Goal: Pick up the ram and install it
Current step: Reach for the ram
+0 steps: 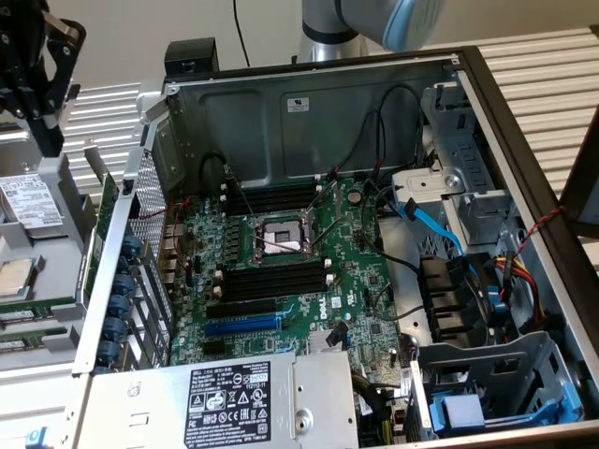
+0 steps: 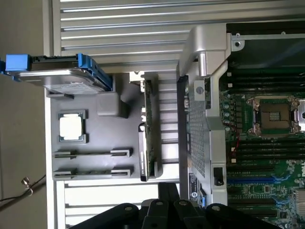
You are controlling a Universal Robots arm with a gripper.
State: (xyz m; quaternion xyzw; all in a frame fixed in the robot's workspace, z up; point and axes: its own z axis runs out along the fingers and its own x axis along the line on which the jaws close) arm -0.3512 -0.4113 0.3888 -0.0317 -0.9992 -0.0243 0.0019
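Ram [image 2: 91,153] shows edge-on in the grey tray [image 2: 105,136], with its chips and label too thin to read. Gripper [image 2: 167,192] is clenched on nothing and hangs apart from the ram, over the tray's near edge. Open case [image 1: 281,112] sits just beside the tray, with black memory slots [image 1: 271,281] uncovered inside.

Case lid off: black memory slots [image 1: 271,282] by the socket [image 1: 277,239] are open from straight above, hemmed by the power supply [image 1: 225,393] and perforated side wall [image 1: 154,243]. A blue cable [image 1: 430,224] drapes toward the board's edge. On the tray [image 2: 109,138], the ram [image 2: 93,153] is clear overhead, with an upright card [image 2: 150,129] just beside its end.
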